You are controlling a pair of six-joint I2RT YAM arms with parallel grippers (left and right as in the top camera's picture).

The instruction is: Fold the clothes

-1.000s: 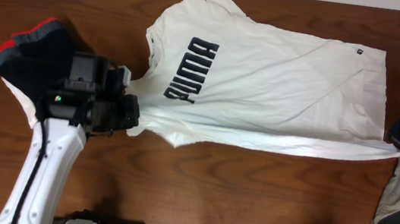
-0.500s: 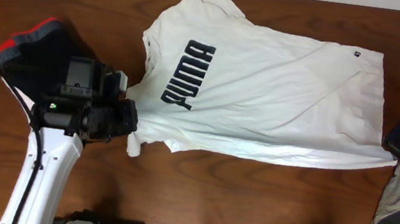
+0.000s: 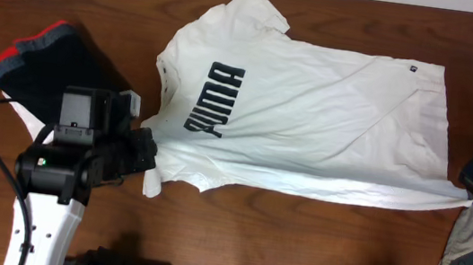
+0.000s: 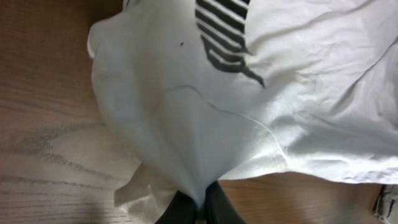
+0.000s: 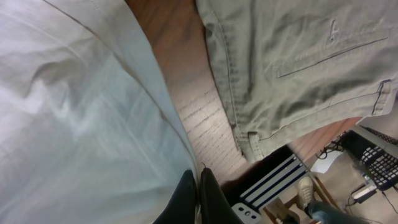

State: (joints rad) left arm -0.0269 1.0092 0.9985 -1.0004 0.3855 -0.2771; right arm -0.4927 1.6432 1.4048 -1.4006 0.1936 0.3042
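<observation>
Wooden table (image 3: pixel 313 242): white T-shirt (image 3: pixel 329 117) lies across the centre, collar end left, hem right, its near edge drawn taut between the arms. Dark garment with red trim (image 3: pixel 55 65) far left; khaki trousers (image 5: pixel 292 62) far right. Left gripper (image 4: pixel 199 208) is clenched on bunched fabric at the shirt's near-left corner. Right gripper (image 5: pixel 199 193) is clenched on the near hem corner. Small dark tag (image 3: pixel 413 68) at the far hem corner.

From above, looks straight down on the table (image 3: pixel 296 239); from each wrist, close onto opposite ends of one T-shirt (image 3: pixel 329 117).
</observation>
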